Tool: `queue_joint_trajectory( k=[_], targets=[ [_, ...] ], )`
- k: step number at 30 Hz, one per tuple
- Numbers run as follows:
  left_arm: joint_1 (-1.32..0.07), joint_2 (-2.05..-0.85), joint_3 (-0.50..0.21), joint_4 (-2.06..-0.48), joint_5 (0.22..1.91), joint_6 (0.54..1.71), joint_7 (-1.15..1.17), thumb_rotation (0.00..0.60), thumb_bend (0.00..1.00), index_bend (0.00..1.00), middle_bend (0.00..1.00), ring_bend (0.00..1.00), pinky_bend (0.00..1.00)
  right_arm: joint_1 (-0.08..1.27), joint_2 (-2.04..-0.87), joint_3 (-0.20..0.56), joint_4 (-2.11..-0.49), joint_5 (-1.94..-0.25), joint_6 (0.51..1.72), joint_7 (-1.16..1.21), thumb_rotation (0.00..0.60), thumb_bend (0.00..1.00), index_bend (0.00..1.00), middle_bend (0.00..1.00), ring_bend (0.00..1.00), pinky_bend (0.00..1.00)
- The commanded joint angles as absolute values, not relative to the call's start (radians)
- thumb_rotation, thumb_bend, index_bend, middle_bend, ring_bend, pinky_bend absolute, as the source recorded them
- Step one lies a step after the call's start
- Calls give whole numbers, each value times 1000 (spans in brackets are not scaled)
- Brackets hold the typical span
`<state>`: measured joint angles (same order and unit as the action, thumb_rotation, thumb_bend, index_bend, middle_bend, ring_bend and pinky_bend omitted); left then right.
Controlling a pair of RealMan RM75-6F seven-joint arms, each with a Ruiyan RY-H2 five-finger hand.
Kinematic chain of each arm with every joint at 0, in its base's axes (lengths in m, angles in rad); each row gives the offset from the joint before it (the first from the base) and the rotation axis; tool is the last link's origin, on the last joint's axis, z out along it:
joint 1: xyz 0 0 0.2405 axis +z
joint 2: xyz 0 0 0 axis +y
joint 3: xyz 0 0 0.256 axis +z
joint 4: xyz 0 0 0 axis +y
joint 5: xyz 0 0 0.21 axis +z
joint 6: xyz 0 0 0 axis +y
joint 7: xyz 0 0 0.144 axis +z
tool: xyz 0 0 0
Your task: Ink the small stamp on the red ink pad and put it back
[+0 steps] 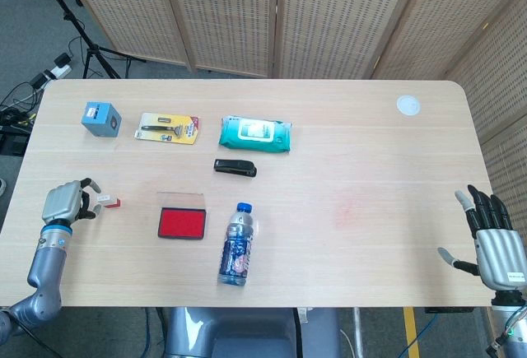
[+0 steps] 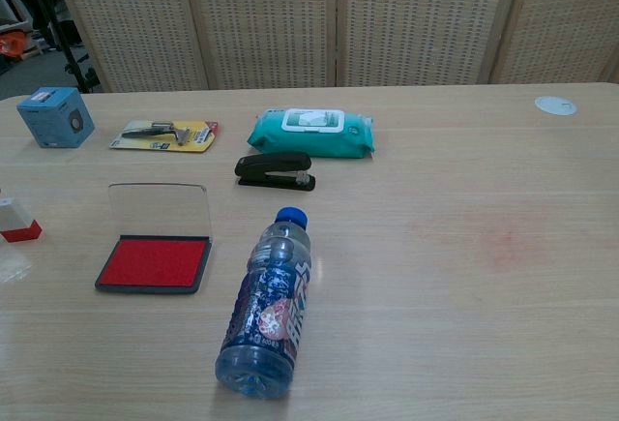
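Observation:
The small stamp (image 1: pixel 108 202) is a white block with a red base, lying on the table at the left; the chest view shows the stamp (image 2: pixel 18 221) at its left edge. My left hand (image 1: pixel 67 202) hovers just left of it with its fingers curved and apart, fingertips close to the stamp's left end and holding nothing. To the right of the stamp the red ink pad (image 1: pixel 182 223) lies open, its clear lid raised behind the ink pad (image 2: pixel 155 262). My right hand (image 1: pixel 492 241) stays at the table's front right corner, fingers spread and empty.
A water bottle (image 1: pixel 237 245) lies just right of the pad. Behind it are a black stapler (image 1: pixel 235 168), a teal wipes pack (image 1: pixel 255 134), a razor card (image 1: pixel 169 127) and a blue box (image 1: pixel 100 118). A white disc (image 1: pixel 408 104) sits far right.

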<state>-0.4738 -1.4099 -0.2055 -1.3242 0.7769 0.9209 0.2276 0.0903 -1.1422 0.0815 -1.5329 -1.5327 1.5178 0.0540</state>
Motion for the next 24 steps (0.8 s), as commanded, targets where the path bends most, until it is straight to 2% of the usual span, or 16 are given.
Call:
queue_joint_trajectory(
  k=[1,12,24],
  targets=[
    [-474,-1415,-205,-1316,775,920,220,600,334,456,884,911,867,90,-1142,81,-1533,-1532,1517,54,600,0,0,0,0,0],
    [-491,-1441,-205,-1261,774,882,198,600,335,466,885,911,866,92,-1144,80,-1533,-1528,1511,55,600,0,0,0,0,0],
    [-500,-1456,-201,-1248,773,891,215,600,354,539,885,911,866,95,-1144,82,-1529,-1522,1503,58,600,0,0,0,0,0]
  ],
)
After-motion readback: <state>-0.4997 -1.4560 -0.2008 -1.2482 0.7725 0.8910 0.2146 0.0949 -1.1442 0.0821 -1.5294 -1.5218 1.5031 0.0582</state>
